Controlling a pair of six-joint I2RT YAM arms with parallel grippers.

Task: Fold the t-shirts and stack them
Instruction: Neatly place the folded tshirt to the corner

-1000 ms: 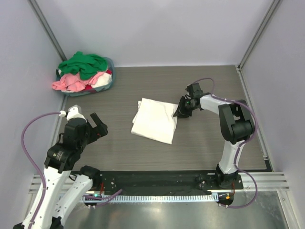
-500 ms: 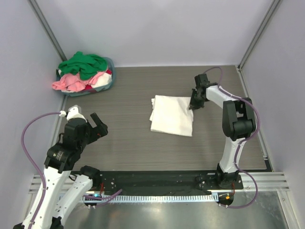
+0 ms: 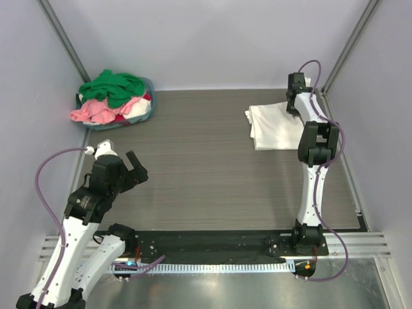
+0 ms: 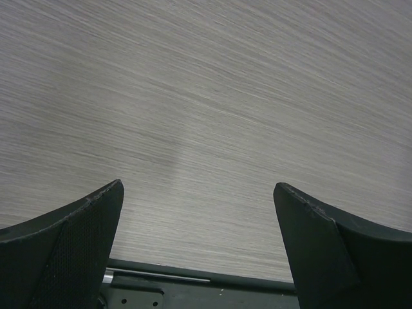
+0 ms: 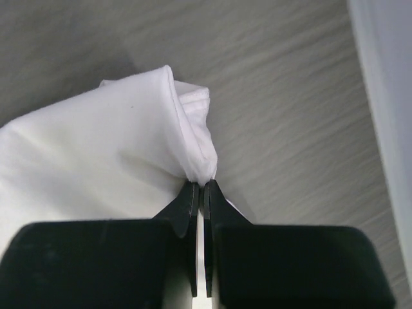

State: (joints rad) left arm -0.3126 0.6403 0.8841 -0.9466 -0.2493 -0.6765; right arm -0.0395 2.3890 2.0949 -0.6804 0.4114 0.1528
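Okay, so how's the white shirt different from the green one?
The white t-shirt lies folded flat, far right on the table; the green t-shirt sits crumpled atop the basket, far left. The right gripper pinches the white one; no gripper touches the green one. Both are plain cloth.

Folded white t-shirt [image 3: 271,126] far-right (corner bunched)

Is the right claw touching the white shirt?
Touching. The right wrist view shows the right gripper pinching a fold of the white t-shirt between its closed jaws.
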